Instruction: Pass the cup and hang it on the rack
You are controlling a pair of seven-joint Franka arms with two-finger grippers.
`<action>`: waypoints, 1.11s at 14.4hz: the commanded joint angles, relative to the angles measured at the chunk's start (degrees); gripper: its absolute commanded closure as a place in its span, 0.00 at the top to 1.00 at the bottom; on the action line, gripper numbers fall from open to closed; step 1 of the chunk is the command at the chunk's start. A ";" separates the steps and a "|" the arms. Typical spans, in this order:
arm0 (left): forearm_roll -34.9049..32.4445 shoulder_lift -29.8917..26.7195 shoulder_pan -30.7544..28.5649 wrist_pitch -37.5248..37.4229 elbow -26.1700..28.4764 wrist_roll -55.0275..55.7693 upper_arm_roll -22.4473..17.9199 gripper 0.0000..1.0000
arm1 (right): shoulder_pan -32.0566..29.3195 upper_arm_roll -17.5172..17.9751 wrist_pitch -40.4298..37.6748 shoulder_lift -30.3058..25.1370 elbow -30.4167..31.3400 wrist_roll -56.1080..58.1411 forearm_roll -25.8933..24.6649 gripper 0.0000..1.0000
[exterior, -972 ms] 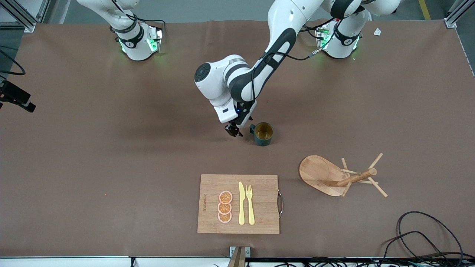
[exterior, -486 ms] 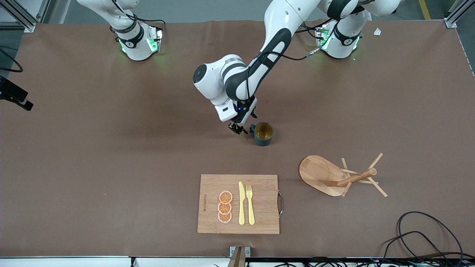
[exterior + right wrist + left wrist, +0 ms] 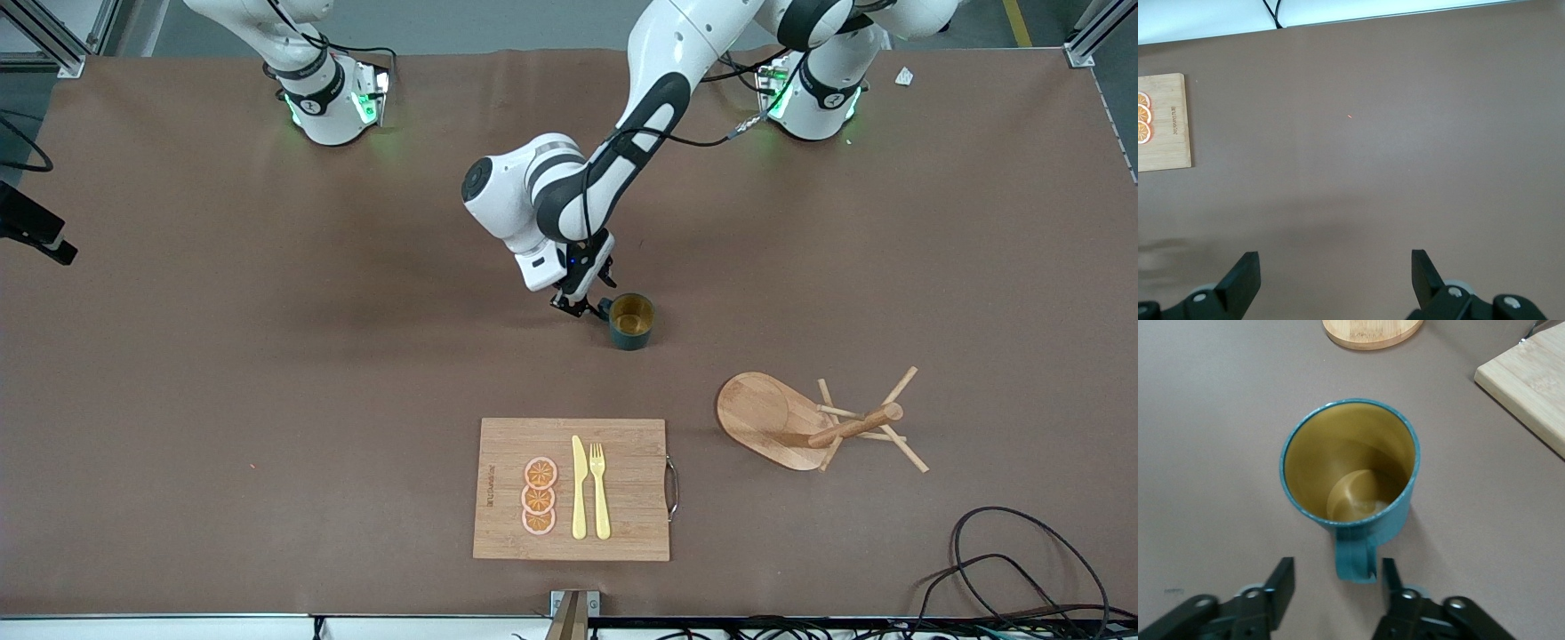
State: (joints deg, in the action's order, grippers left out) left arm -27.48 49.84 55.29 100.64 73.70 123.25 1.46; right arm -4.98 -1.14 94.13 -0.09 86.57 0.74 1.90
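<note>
From the front view, you've got the left gripper [image 3: 582, 305] low at the table, right beside the cup [image 3: 631, 321], on the side where the little handle sticks out. The cup stands upright near the table's middle, farther from the camera than the cutting board [image 3: 572, 489]. The rack [image 3: 805, 421] sits toward the left arm's end, well apart from the cup, its oval bamboo base showing broad with the thick post and thin pegs fanning off it; it looks upright, though I can't be sure from this angle. I'd call this the pick-up step: nothing grasped, nothing hung.

Left wrist view now. The left gripper [image 3: 1335, 580] has its black fingers spread, and the cup's handle [image 3: 1357, 560] sits right between them, not yet pinched. The cup [image 3: 1350, 470] is a dark teal cylinder, glossy yellow-tan inside, thin rim. Your next move, as I read it, is a small advance and a close on that narrow handle; keep centred, it's a slim, smooth target and could twist.

Right wrist view. The right gripper [image 3: 1335, 273] hangs high over bare brown table, fingers wide apart, holding nothing; that arm waits. You can see an edge of the pale wooden cutting board [image 3: 1165, 123] with orange slices [image 3: 1143, 117] on it.
</note>
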 commanded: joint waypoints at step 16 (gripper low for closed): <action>-0.03 -7.20 -2.90 -1.76 -1.37 -5.12 -1.28 0.00 | -1.52 0.88 -0.35 -1.23 0.09 0.23 -0.59 1.00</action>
State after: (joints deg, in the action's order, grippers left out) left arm -27.59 46.99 54.38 99.95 71.45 120.21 -0.12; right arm -5.08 -1.25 94.07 -0.11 86.12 0.73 1.85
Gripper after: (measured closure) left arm 0.793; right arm 0.000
